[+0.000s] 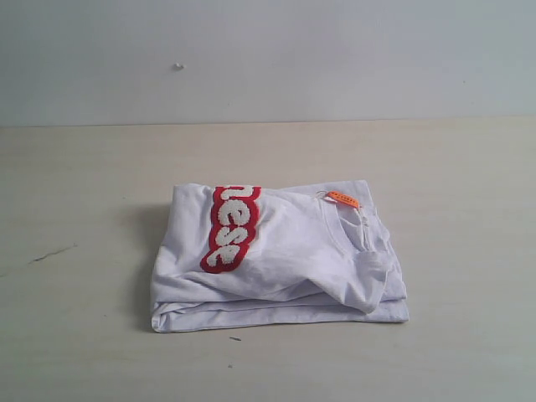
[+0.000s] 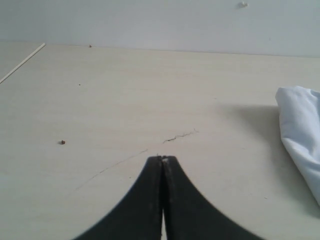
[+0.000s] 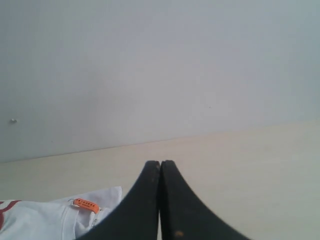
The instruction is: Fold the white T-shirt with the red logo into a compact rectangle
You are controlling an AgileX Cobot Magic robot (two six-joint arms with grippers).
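Your left gripper (image 2: 162, 159) has its black, tapered fingers pressed tip to tip, holding nothing, above the table (image 2: 100, 100). Your right gripper (image 3: 160, 162) is closed the same way and empty. The white T-shirt (image 1: 293, 251) lies mid-table, apart from both, folded into a soft, layered rectangle. The red logo (image 1: 230, 230), fuzzy white letters on red, crosses its top layer. The orange neck tag (image 1: 342, 198) shows at the far edge. You have a thin crack (image 2: 180, 136) in the pale wood-grain surface, and a plain grey wall (image 1: 268, 50) behind.
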